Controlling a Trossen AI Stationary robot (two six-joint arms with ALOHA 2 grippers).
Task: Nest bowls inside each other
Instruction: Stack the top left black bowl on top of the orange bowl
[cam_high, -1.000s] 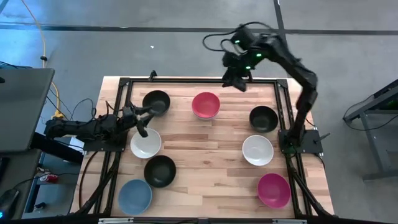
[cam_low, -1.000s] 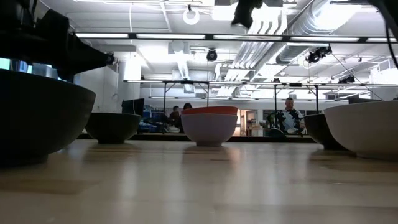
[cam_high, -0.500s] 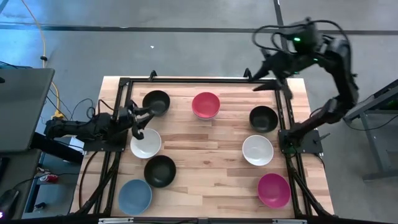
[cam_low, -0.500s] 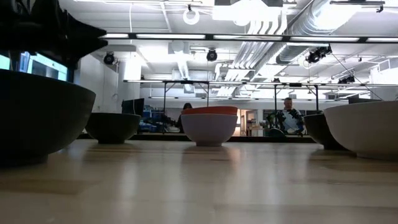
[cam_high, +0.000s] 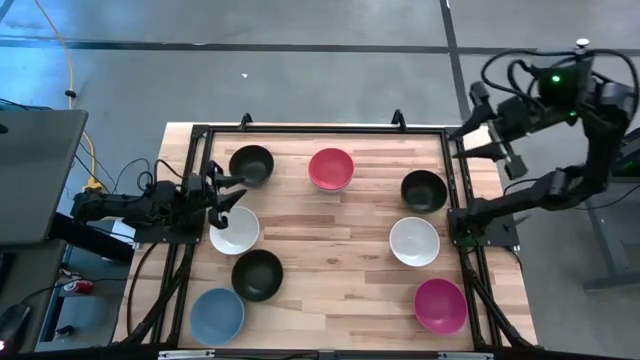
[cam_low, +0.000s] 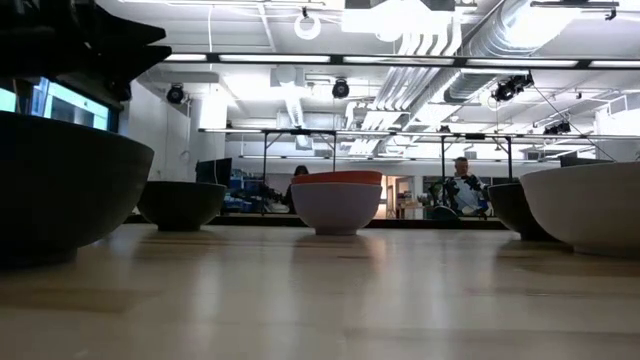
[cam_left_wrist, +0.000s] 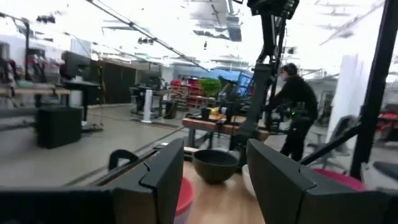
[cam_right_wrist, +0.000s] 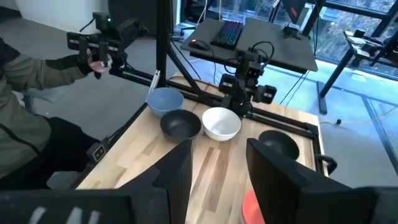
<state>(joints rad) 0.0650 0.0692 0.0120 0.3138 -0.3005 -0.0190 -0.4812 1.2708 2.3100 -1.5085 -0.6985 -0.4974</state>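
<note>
High view showed eight round smooth plastic bowls on the wooden table (cam_high: 330, 240), all upright and well apart, apart from the near-left white one just beside the left gripper.

Left column, far to near: black bowl (cam_high: 251, 163), white bowl (cam_high: 235, 230), second black bowl (cam_high: 258, 273), light blue bowl (cam_high: 218, 314). Far centre: red bowl (cam_high: 331, 168). Right column: third black bowl (cam_high: 424, 190), second white bowl (cam_high: 414, 240), magenta bowl (cam_high: 440, 305). No lavender bowl visible from above; in the low view the far-centre bowl looked pale outside with a red rim, so it was two bowls, one in the other.

All like-sized, glossy, empty. They should slide into each other easily, though a stack could jam or skid on the wood.

Left gripper (cam_high: 222, 196) hung well above the left table edge between the far black and white bowls, fingers spread, grasping nothing. Right gripper (cam_high: 490, 140) was raised off the far-right corner, beyond the frame, fingers apart, empty.

My read: job begun; red bowl already stacked in a pale one.
</note>
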